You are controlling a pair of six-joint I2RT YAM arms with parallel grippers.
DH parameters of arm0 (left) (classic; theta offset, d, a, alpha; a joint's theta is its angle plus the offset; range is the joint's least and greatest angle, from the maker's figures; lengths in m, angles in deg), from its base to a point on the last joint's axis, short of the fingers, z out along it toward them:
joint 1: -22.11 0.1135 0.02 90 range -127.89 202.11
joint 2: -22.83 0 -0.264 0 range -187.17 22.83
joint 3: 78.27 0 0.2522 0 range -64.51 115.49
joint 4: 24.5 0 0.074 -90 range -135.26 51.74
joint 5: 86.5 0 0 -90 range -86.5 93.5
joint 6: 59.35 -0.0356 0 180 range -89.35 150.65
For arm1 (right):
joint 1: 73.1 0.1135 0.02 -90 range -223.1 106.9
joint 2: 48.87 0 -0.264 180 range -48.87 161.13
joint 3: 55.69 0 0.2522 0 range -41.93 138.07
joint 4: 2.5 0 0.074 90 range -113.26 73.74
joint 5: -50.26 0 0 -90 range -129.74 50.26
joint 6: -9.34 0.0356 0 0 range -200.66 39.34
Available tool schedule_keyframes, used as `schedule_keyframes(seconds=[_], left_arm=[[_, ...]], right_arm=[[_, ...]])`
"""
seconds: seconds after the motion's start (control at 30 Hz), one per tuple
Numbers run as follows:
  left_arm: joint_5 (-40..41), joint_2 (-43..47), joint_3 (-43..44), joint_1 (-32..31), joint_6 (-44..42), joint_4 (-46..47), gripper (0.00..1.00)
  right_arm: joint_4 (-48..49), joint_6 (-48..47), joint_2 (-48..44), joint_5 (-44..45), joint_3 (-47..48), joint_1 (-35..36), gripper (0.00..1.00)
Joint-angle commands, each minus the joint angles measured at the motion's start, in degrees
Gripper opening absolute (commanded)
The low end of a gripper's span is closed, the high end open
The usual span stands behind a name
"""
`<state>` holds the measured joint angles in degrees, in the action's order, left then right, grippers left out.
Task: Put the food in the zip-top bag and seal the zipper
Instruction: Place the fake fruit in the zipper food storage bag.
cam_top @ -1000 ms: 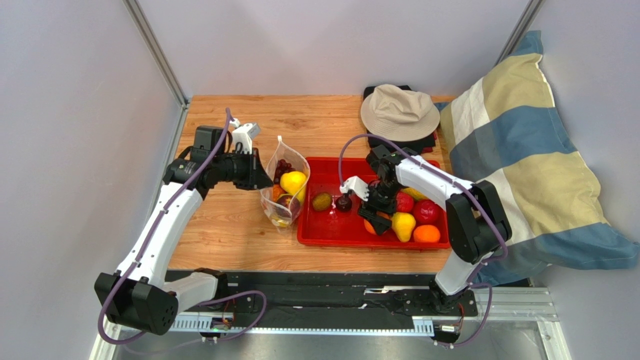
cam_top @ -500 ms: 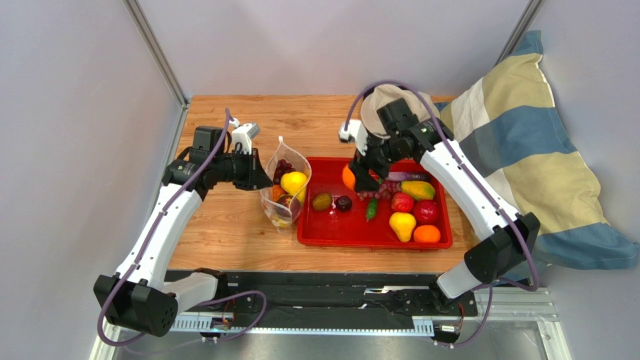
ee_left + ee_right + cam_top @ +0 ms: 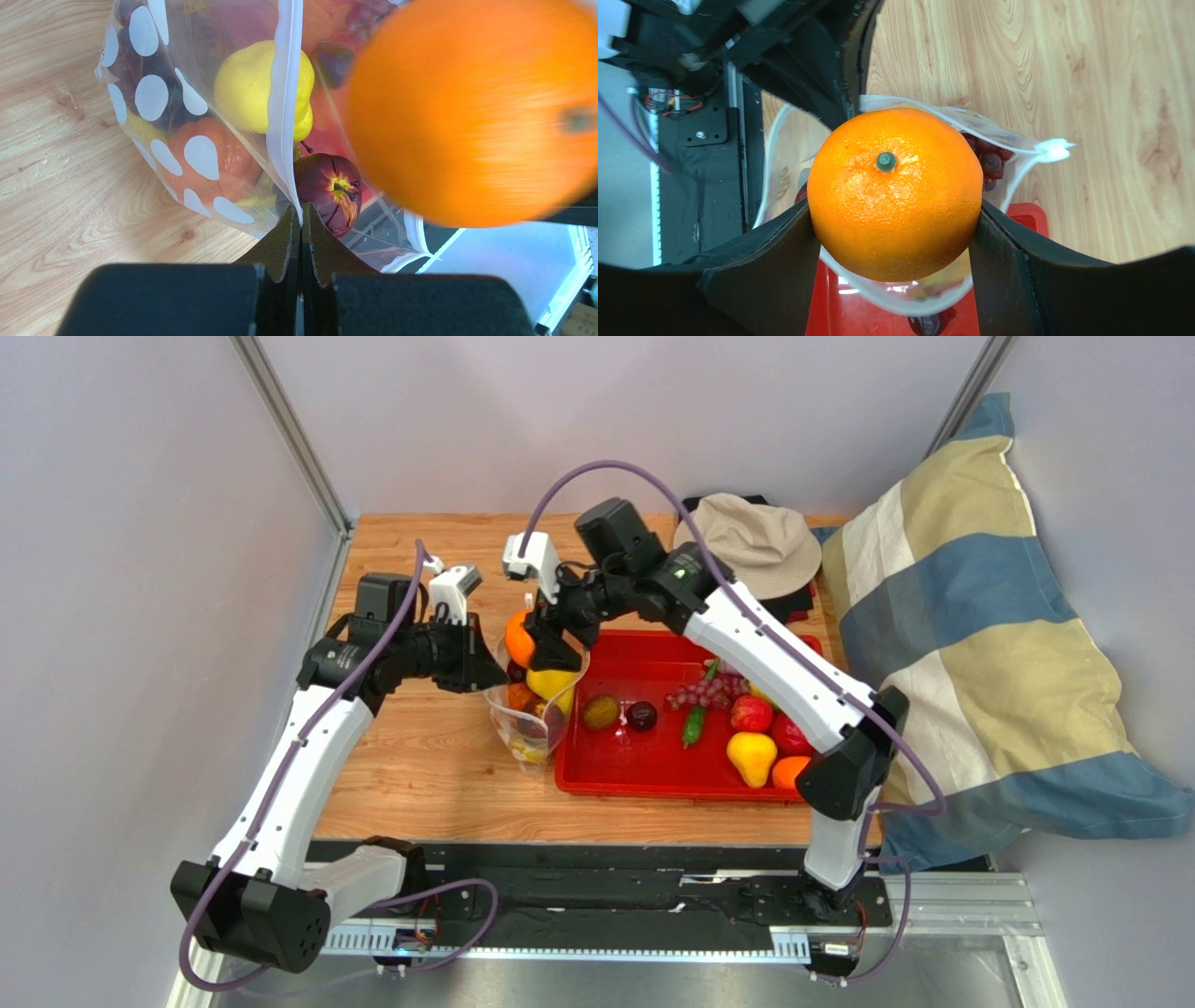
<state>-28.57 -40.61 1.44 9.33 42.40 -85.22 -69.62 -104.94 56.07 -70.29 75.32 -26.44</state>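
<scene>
Right hand (image 3: 895,217) pinches a round, glossy orange fruit (image 3: 895,168) from both sides, over the mouth of the clear, white-dotted floppy plastic bag (image 3: 175,147), which stands on the wooden counter (image 3: 407,756) just left of the red rectangular tray (image 3: 617,756). Left hand (image 3: 300,231), pressed together, grips one lip only. Released off-centre, the orange could strike the slack opposite lip, fold it shut and roll onto the counter; the yellow round fruit (image 3: 246,87) already near the top leaves little room

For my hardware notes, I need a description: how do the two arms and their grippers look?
Both the left arm and right arm have white links, black joints and a purple cable along them. The left gripper and right gripper: black, wedge-shaped fingers.
</scene>
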Motion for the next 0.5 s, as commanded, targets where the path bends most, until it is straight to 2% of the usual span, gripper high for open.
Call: schedule_keyframes(seconds=[0.0,0.07,0.17,0.2,0.3,0.47], left_arm=[[-0.36,1.65,0.58,-0.32,0.64,0.99,0.0],[-0.27,1.74,0.58,-0.15,0.65,0.73,0.0],[-0.18,1.92,0.58,0.03,0.64,0.64,0.0],[-0.27,1.92,0.58,0.21,0.64,0.64,0.0],[-0.27,1.92,0.58,0.29,0.65,0.73,0.0],[-0.44,1.65,0.75,0.47,0.38,0.55,0.0]], right_arm=[[5.46,2.03,1.84,6.11,-0.27,2.65,0.44],[5.29,1.77,2.63,7.07,-0.53,3.18,0.47],[4.41,1.42,2.55,7.95,-1.41,3.79,0.59],[4.15,1.42,2.37,7.96,-1.85,3.88,0.77],[3.7,2.9,1.05,8.13,-1.94,3.8,0.99],[3.18,7.04,-1.58,8.13,-0.1,2.66,0.99]])
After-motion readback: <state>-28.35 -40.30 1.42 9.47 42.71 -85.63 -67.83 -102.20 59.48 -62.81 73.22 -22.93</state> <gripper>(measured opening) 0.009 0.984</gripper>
